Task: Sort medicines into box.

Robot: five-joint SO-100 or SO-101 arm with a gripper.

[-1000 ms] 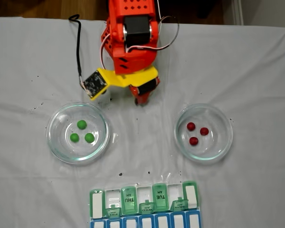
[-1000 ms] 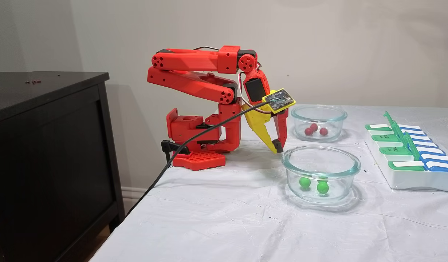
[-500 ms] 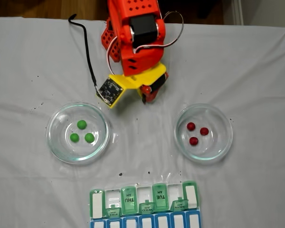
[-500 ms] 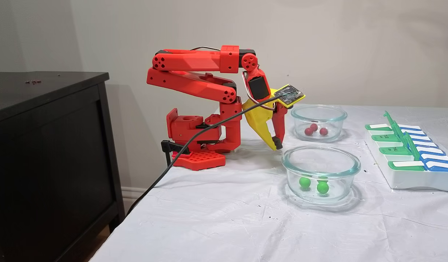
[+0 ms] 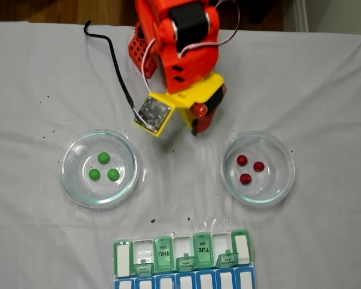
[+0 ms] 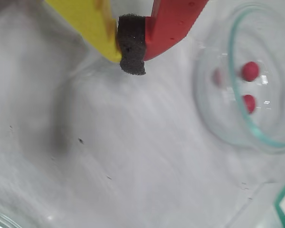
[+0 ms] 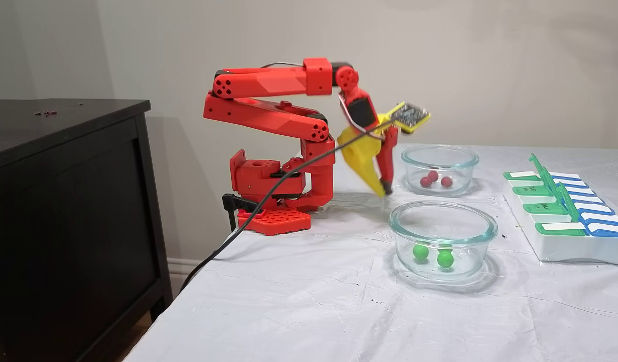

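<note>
White-clothed bench (image 5: pixel 325 72). Tool (image 6: pixel 131 52) closed, empty, has lifted and swung toward dish (image 5: pixel 287 180) of red medicines (image 5: pixel 251 169); green medicines (image 5: pixel 104 168) in other dish (image 5: pixel 69 183), box (image 5: pixel 243 247) unfilled. Red pick likely first.

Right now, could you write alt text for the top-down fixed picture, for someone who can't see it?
A red robot arm's end effector, closed and empty, hangs above a white cloth between two glass dishes. The left dish holds three green balls, the right dish three red balls. A green and blue pill organizer lies at the bottom edge.
</note>
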